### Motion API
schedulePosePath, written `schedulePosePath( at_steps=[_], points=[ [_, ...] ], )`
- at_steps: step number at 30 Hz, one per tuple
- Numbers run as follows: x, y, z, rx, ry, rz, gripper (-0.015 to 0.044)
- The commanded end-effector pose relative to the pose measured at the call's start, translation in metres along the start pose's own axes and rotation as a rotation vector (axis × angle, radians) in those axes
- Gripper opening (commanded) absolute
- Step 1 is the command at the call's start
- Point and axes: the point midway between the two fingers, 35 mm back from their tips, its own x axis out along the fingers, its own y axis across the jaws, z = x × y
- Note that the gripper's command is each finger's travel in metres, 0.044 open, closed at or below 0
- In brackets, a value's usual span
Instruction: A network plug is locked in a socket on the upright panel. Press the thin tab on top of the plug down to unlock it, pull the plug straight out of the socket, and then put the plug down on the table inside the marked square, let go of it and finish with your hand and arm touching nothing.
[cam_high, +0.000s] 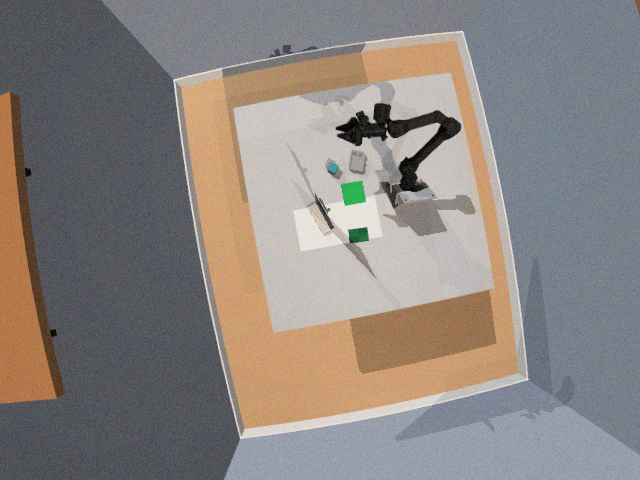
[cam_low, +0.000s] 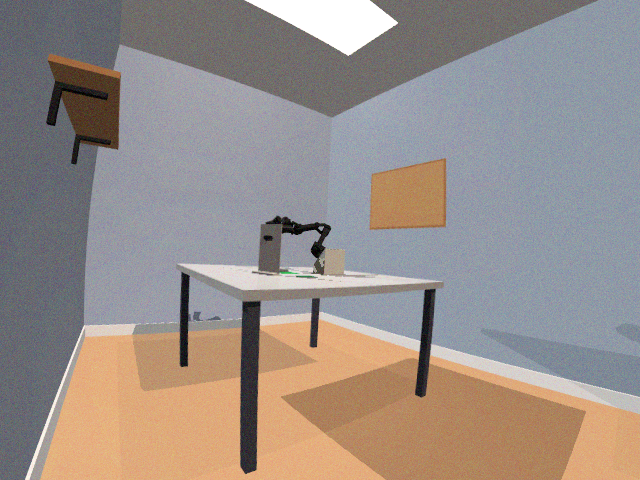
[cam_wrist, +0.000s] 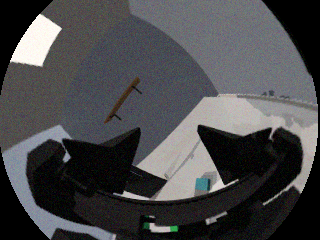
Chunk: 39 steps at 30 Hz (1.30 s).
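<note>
The upright panel (cam_high: 321, 219) (cam_low: 270, 255) stands on the table; its dark face is turned toward the arm's side in the overhead view. A tiny green spot (cam_high: 328, 209) shows at that face, perhaps the plug or its tab; the plug, tab and socket are too small to make out. A bright green square (cam_high: 353, 192) lies flat on the table between the panel and the arm's base, with nothing seen on it. My gripper (cam_high: 338, 132) (cam_wrist: 169, 129) is open and empty, raised above the table, well to one side of the panel and touching nothing.
A teal cube (cam_high: 332, 167) (cam_wrist: 202, 183) and a grey block (cam_high: 357, 161) stand between the gripper's side and the green square. A dark green rectangle (cam_high: 358, 235) lies beyond the square, on a white patch (cam_high: 310, 241). The arm's base (cam_high: 416, 195) stands right of the square.
</note>
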Motion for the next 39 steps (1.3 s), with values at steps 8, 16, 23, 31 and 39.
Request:
schedulePosePath(
  at_steps=[8,16,23,31,39],
  points=[
    [0.012,0.035,-0.068,0.201,0.144,0.131,0.0190],
    [0.003,0.076,-0.147,0.446,0.353,0.249,0.0156],
    [-0.026,0.107,-0.210,0.652,0.563,0.310,0.0156],
    [-0.046,0.120,-0.239,0.749,0.677,0.324,0.0156],
    [-0.032,0.125,-0.241,0.749,0.676,0.324,0.0156]
  ],
)
